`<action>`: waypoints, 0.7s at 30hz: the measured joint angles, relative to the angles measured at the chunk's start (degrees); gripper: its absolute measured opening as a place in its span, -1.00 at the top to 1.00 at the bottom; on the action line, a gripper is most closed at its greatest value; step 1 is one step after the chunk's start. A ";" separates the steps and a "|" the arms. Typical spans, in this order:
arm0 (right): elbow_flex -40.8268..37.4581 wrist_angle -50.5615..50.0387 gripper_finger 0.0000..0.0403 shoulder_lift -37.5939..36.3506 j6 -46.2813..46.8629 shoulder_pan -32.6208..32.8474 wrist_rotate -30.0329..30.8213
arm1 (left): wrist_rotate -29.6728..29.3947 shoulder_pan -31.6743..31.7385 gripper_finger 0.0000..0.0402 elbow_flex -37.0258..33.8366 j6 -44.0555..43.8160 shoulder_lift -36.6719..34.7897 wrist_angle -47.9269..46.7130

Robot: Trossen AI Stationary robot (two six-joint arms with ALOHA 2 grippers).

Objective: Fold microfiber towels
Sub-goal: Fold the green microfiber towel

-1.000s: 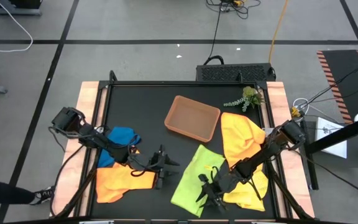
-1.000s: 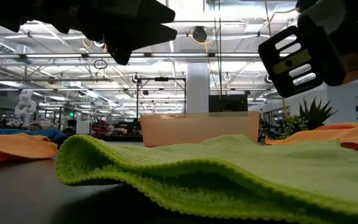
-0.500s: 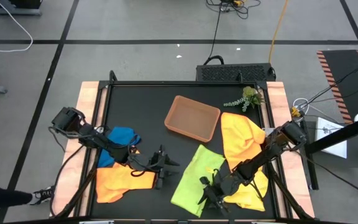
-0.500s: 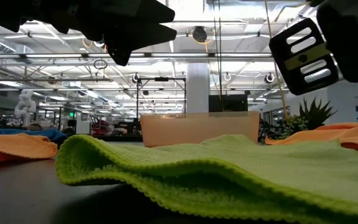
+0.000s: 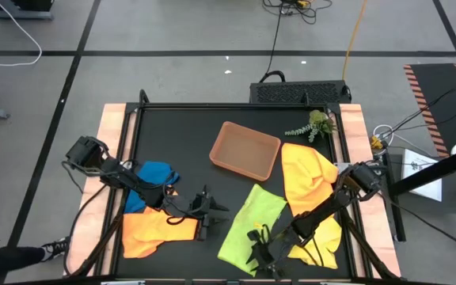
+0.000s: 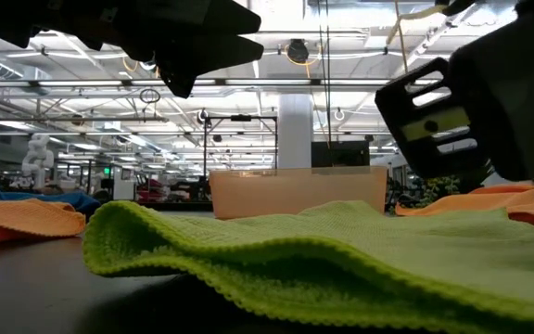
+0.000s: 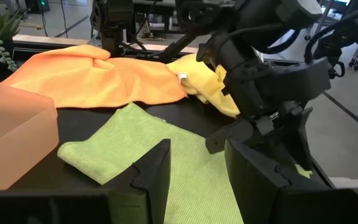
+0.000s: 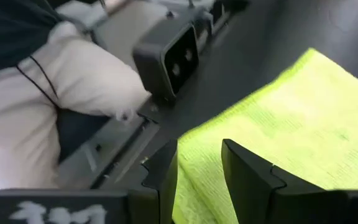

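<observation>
A lime green towel point(image 5: 252, 224) lies spread flat on the black table near the front edge. Beside it lie a rumpled yellow towel point(image 5: 307, 194) on the right, an orange towel point(image 5: 150, 231) at the front left and a bunched blue towel point(image 5: 155, 176) behind that. My right gripper point(image 5: 256, 252) hovers open just over the green towel's near edge point(image 8: 241, 143), fingers slanting down. My left gripper point(image 5: 218, 210) stands open between the orange and green towels, above the table, with nothing between its fingers point(image 7: 197, 168).
A shallow brown tray point(image 5: 245, 150) sits at the table's middle back, and a small plant sprig point(image 5: 313, 125) at the back right. A small camera point(image 8: 166, 55) sits at the near edge in front of my right gripper. Bare black tabletop shows at the back left.
My right gripper has gone down and toward the table's near edge and left, tipping further downward over the green towel's near edge. Its fingers have kept the same gap. The towels have not moved.
</observation>
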 joint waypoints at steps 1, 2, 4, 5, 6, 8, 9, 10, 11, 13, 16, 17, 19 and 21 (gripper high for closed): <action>0.15 -1.12 0.41 -0.02 -0.02 0.00 0.19 | 0.00 0.00 0.24 0.00 0.00 0.00 0.00; 0.16 -1.84 0.41 -0.02 -0.01 0.00 0.50 | 0.00 0.00 0.24 0.00 0.00 0.00 0.00; 0.16 -3.04 0.41 0.01 0.05 0.00 1.25 | 0.00 0.00 0.24 0.00 0.00 0.00 -0.02; 0.16 -3.49 0.41 0.01 0.09 0.00 1.25 | 0.00 0.00 0.24 0.00 0.00 0.00 -0.04; 0.16 -3.89 0.41 0.01 0.12 0.00 1.26 | 0.00 0.00 0.24 0.00 0.00 0.00 -0.04; 0.16 -4.54 0.41 -0.02 0.16 0.07 1.58 | 0.00 0.00 0.24 0.00 0.00 0.00 -0.07; 0.16 -4.55 0.42 -0.02 0.16 0.07 1.64 | 0.00 0.00 0.24 0.00 0.00 0.00 -0.07; 0.16 -4.53 0.43 -0.02 0.16 0.07 1.66 | 0.00 0.00 0.24 0.00 0.00 0.00 -0.07; 0.16 -4.53 0.45 -0.02 0.16 0.07 1.68 | 0.00 0.00 0.24 -0.01 0.00 0.00 -0.08; 0.16 -4.55 0.51 -0.02 0.16 0.09 1.66 | 0.00 0.00 0.24 0.00 -0.02 0.00 -0.09; 0.16 -4.55 0.62 -0.02 0.18 0.09 1.61 | 0.00 -0.02 0.24 0.00 -0.08 0.00 -0.09; 0.16 -4.55 0.67 -0.02 0.18 0.09 1.58 | 0.00 -0.02 0.24 0.00 -0.24 0.00 -0.09; 0.16 -4.51 0.76 -0.04 0.20 0.09 1.41 | 0.02 -0.02 0.24 0.00 -0.29 0.00 -0.09; 0.16 -4.48 0.84 -0.04 0.20 0.09 1.30 | 0.02 -0.02 0.24 0.00 -0.35 0.00 -0.09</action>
